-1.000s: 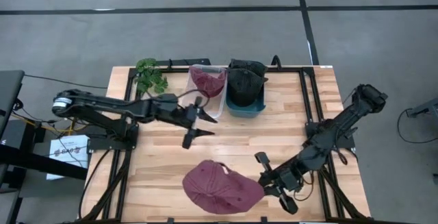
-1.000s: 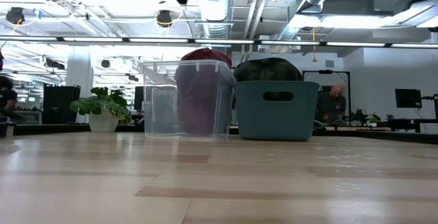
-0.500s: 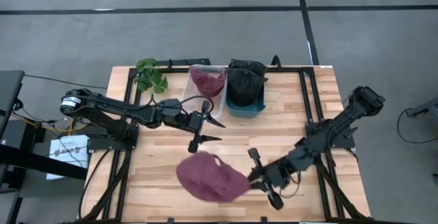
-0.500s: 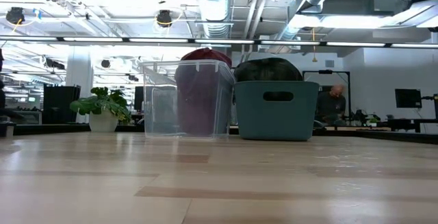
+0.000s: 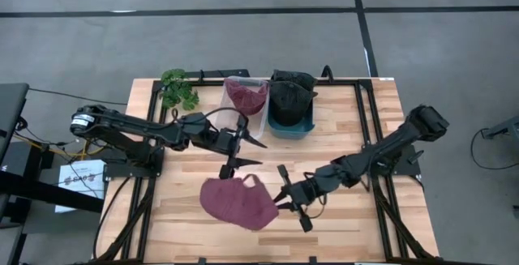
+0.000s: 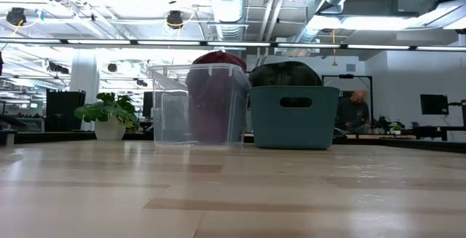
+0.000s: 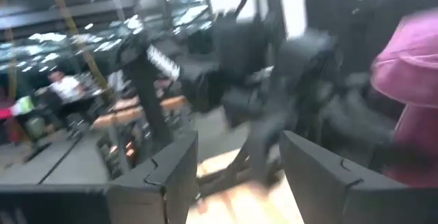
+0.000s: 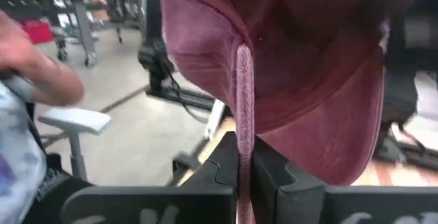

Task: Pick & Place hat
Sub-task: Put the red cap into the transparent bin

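Observation:
A maroon hat [image 5: 235, 203] hangs over the near middle of the table, at the tip of my right gripper [image 5: 284, 200], which is shut on it. The right wrist view shows the hat's crown [image 8: 301, 66] rising above the shut fingers. My left gripper [image 5: 246, 158] hovers just beyond the hat's far side with its fingers spread open and touches nothing. Its wrist view shows the hat [image 7: 410, 101] off to one side. The low view shows neither the hat nor a gripper. My right gripper pinches a thin seamed edge of the hat [image 8: 243, 125] between its two fingers, reaching in roughly level from the table's right. The hat stands out past the fingertips toward the left. It looks lifted off the table, with the room showing behind it.
At the far edge stand a clear bin [image 5: 258, 123] with another maroon hat [image 5: 245, 95] in it, a teal bin [image 5: 290, 129] with a dark hat [image 5: 290, 95], and a small plant [image 5: 178, 89]. Bare wood lies on the near left. A person [image 6: 355, 107] sits in the room beyond.
My right gripper has carried the hat toward the table's left and somewhat toward the far edge; the hat has turned and bunched, and the cap shape it showed before is gone. My left gripper has moved toward the near edge and the hat, and stayed open.

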Tool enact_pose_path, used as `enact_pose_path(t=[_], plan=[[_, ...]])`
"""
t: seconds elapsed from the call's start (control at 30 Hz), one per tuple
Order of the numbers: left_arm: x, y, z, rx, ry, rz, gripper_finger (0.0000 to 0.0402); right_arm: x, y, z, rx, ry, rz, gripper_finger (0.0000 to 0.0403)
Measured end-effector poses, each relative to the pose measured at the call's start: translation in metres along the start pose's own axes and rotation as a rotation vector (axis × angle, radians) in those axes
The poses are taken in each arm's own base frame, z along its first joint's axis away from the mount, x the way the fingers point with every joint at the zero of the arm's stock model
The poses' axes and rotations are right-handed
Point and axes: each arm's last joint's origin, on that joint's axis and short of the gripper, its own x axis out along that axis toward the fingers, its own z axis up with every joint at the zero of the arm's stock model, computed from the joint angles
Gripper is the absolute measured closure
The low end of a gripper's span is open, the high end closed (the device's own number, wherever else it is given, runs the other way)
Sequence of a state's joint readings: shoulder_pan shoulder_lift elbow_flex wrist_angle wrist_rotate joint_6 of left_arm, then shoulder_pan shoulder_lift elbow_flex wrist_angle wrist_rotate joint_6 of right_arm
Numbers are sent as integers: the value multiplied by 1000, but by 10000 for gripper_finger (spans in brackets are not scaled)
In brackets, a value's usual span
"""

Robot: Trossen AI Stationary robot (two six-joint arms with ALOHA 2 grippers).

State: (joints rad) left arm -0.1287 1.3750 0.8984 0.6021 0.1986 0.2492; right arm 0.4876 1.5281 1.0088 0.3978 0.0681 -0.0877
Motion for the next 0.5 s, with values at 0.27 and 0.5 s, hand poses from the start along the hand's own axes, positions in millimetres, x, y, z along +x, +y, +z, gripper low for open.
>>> enact_pose_path(t=[0.27,0.5], plan=[[5,2,26,-55,-107,-149,197,8,-14,-11,24,29,-45,400],[5,5,23,-83,-86,-146,197,5,-16,0,-51,-46,-62,400]])
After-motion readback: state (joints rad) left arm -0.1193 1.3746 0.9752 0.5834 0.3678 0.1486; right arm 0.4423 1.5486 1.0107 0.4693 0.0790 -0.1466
